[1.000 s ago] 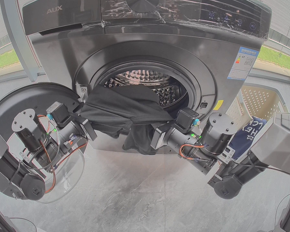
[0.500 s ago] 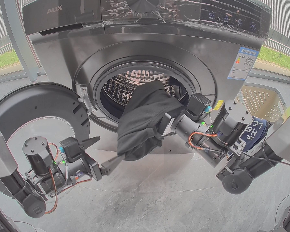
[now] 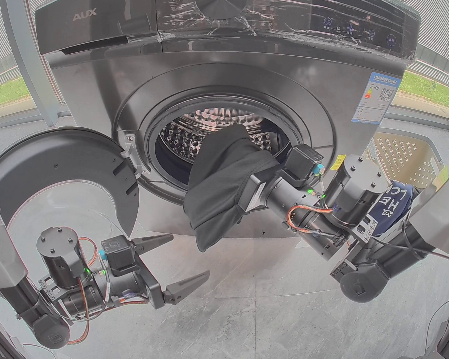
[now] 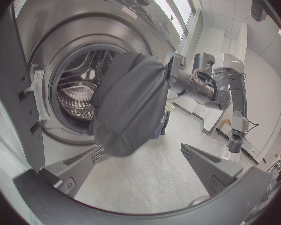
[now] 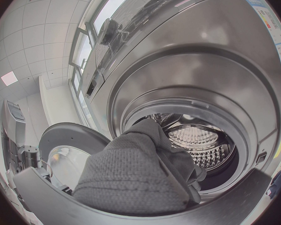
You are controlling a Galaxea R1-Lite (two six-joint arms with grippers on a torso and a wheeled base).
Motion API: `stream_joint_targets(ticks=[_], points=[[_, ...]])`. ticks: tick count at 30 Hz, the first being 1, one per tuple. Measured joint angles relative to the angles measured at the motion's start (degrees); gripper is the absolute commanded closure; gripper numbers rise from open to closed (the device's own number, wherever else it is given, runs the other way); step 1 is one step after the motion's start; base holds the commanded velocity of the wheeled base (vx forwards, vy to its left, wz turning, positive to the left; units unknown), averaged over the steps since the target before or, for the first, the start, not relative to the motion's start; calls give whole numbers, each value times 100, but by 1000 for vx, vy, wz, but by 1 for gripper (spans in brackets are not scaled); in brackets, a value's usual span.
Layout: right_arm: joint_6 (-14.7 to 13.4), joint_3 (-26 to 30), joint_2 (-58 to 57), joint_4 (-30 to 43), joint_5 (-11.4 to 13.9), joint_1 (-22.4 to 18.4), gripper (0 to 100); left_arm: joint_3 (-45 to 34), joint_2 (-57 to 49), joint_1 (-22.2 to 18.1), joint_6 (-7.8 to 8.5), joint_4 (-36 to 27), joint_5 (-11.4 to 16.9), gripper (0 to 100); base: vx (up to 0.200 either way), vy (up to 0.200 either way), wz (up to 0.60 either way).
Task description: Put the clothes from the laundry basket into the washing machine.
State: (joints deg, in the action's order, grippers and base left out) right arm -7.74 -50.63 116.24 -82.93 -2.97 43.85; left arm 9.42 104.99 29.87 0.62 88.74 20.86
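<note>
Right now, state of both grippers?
Left gripper: open, holding nothing.
Right gripper: cannot be told; the black garment drapes over it at the washing machine opening.

The left arm [image 3: 85,285], lower left of the head frame, is black: a cylindrical motor housing [image 3: 58,245] with a ring of screws in its cap, looped orange and red cables [image 3: 87,243], green lights, and a boxy camera [image 3: 117,249] with a teal plug. The left end effector [image 3: 190,255] has two dark grey wedge fingers [image 4: 209,169] with ribbed pads and a screw near each base. The right arm [image 3: 294,203], lower right, matches: a screw-capped cylinder [image 3: 361,180], an orange cable [image 3: 304,208] and a white printed label [image 3: 368,225]. Pale grey angular shells [image 3: 436,220] cover the links at the frame edges.
</note>
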Motion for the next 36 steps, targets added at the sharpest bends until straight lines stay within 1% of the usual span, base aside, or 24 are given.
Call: stream_joint_targets(ticks=[4, 8, 15, 27, 30, 31, 34, 36], points=[[-44, 0, 52, 0, -28, 162, 100, 372, -24, 4, -33, 2, -48, 0, 0, 0, 0], [-68, -9, 116, 5, -200, 383, 100, 617, -17, 11, -65, 5, -78, 0, 0, 0, 0], [-82, 0, 145, 49, -261, 675, 100, 931, 243, 30, -72, 6, -123, 0, 0, 0, 0], [-126, 210, 74, 72, -293, 946, 100, 1899, 975, 78, -73, 5, -480, 0, 0, 0, 0], [-154, 215, 74, 74, -338, 987, 100, 2133, 1123, 94, -73, 5, -639, 0, 0, 0, 0], [-173, 215, 72, 74, -360, 1009, 100, 2208, 1174, 105, -76, 5, -723, 100, 0, 0, 0], [-208, 226, 71, 77, -400, 1028, 100, 2376, 1287, 148, -83, 2, -881, 100, 0, 0, 0], [-216, 232, 63, 74, -405, 1040, 100, 2455, 1334, 163, -91, 5, -931, 100, 0, 0, 0]])
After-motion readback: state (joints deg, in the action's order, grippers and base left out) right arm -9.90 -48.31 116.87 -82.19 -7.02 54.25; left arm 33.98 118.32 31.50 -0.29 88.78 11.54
